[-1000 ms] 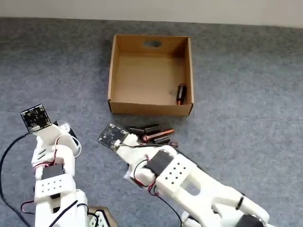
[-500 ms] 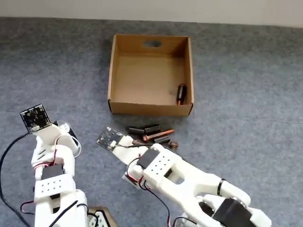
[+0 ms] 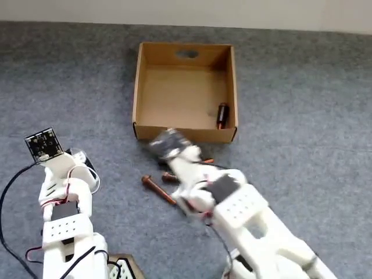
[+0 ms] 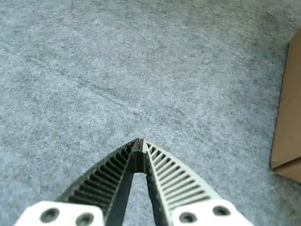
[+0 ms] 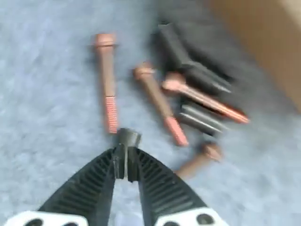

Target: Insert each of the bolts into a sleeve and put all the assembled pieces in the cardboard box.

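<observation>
our right tool [image 5: 126, 149], clenched empty just short of what looks like a sleeve [image 5: 127, 137], has the nearest bolt [image 5: 106, 80] just ahead, threaded end toward it, shaft running straight away.

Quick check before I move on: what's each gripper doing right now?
Left gripper: closed, holding nothing.
Right gripper: closed, holding nothing, with what looks like a small dark sleeve at its tips.

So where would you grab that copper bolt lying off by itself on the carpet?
Probably mid-shank, between head and thread, coming straight down from above. The bolt lies flat on the carpet with bare space along both sides, so the right tool could straddle it crosswise.
</observation>
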### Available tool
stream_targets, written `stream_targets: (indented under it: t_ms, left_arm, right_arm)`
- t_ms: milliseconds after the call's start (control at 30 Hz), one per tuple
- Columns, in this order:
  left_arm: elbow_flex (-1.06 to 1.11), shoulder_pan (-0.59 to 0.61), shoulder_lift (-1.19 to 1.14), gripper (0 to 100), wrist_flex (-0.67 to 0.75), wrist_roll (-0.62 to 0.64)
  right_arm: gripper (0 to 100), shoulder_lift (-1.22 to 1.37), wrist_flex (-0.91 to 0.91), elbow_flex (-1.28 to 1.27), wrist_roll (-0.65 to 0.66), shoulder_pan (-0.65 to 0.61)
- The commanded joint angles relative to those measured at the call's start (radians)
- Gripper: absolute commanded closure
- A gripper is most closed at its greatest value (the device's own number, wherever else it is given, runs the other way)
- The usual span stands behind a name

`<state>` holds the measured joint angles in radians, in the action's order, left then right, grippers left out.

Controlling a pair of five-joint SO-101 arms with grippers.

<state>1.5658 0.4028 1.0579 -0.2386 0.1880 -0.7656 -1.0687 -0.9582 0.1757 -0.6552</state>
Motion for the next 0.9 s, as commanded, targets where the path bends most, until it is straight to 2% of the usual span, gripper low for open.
stream_targets:
  t_ms: [0,133,300,400,533,633,767,867]
  left_arm:
    - [-0.044,0.01,0.016,98,0.018,0.005]
    - [-0.042,0.01,0.016,98,0.018,0.005]
    - [-0.041,-0.016,0.016,98,0.018,0.005]
    - [-0.041,-0.016,0.016,98,0.018,0.005]
    - [-0.041,-0.016,0.016,98,0.018,0.005]
    - [-0.041,-0.016,0.016,98,0.018,0.005]
    - [-0.041,-0.016,0.016,98,0.018,0.005]
    - [-0.041,-0.016,0.016,98,0.018,0.005]
  right_arm:
    - [99.3,-0.154,-0.027,-0.039,0.008,0.194]
    - [99.3,-0.186,-0.025,-0.117,0.018,0.364]
    - [98.8,-0.189,-0.027,-0.191,0.13,0.369]
    - [94.4,-0.193,-0.044,-0.194,0.129,0.315]
    - [83.0,-0.188,-0.07,-0.194,0.129,0.136]
    - [84.1,-0.186,-0.012,-0.202,0.127,0.015]
    - [89.8,-0.185,0.073,-0.199,0.104,-0.018]
    - [89.2,-0.185,0.077,-0.199,0.066,-0.044]
